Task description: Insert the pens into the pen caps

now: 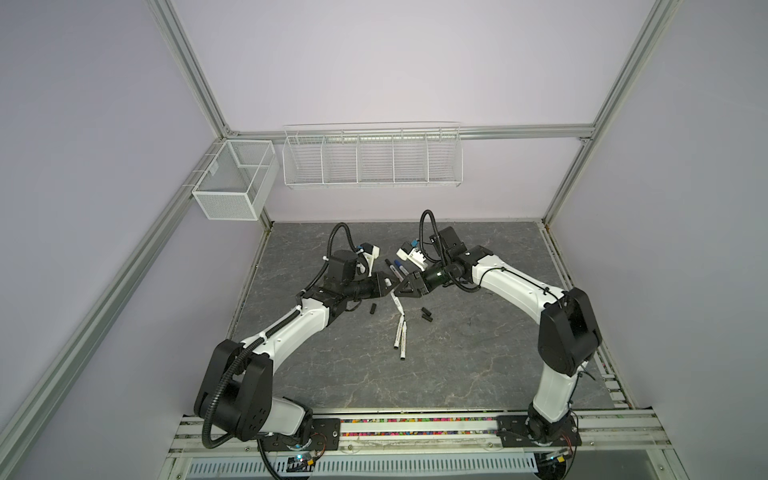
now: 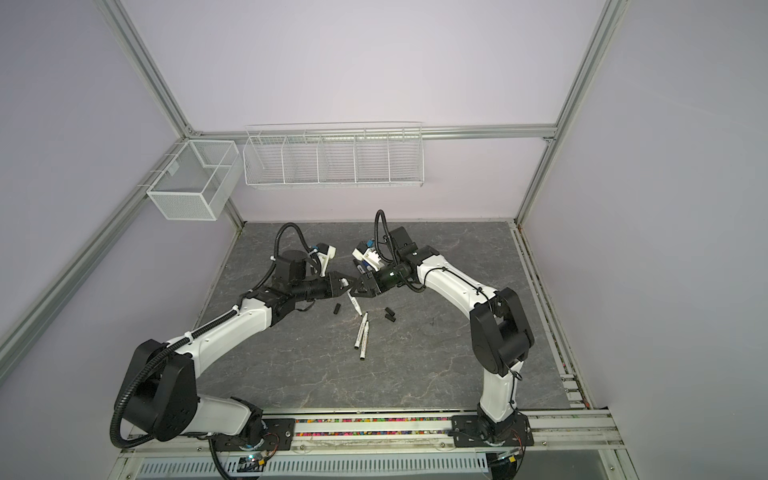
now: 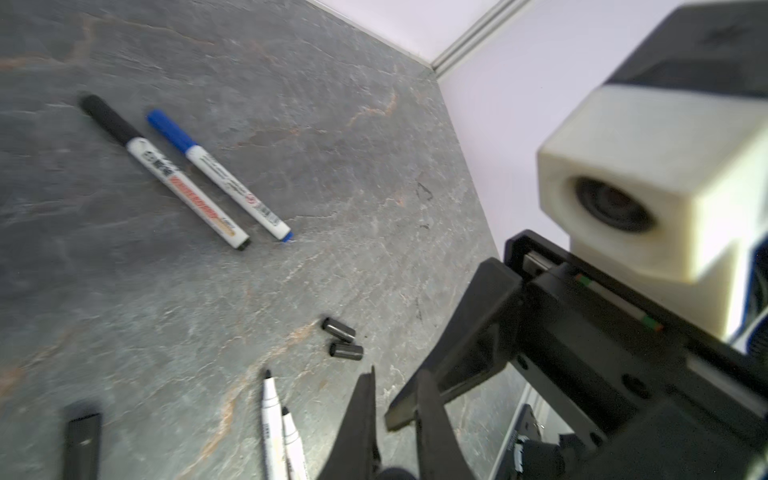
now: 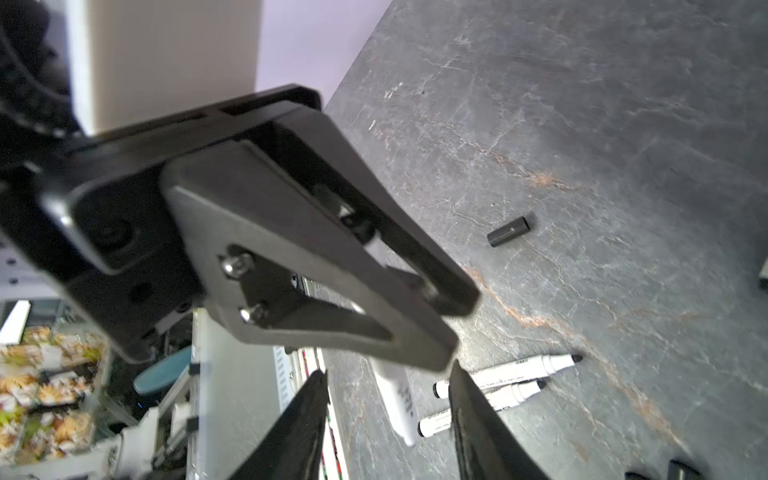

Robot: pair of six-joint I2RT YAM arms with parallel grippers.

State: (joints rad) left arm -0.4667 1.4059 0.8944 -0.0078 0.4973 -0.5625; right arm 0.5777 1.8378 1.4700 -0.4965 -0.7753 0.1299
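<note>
Left wrist shows a capped blue pen (image 3: 219, 176); right wrist doesn't.

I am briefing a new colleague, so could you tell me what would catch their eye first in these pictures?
The left gripper and right gripper meet almost tip to tip above the middle of the table, with a slanted pen apparently pinched in the left fingers. Just beyond lie a black-capped pen and a blue-capped pen, side by side.
</note>
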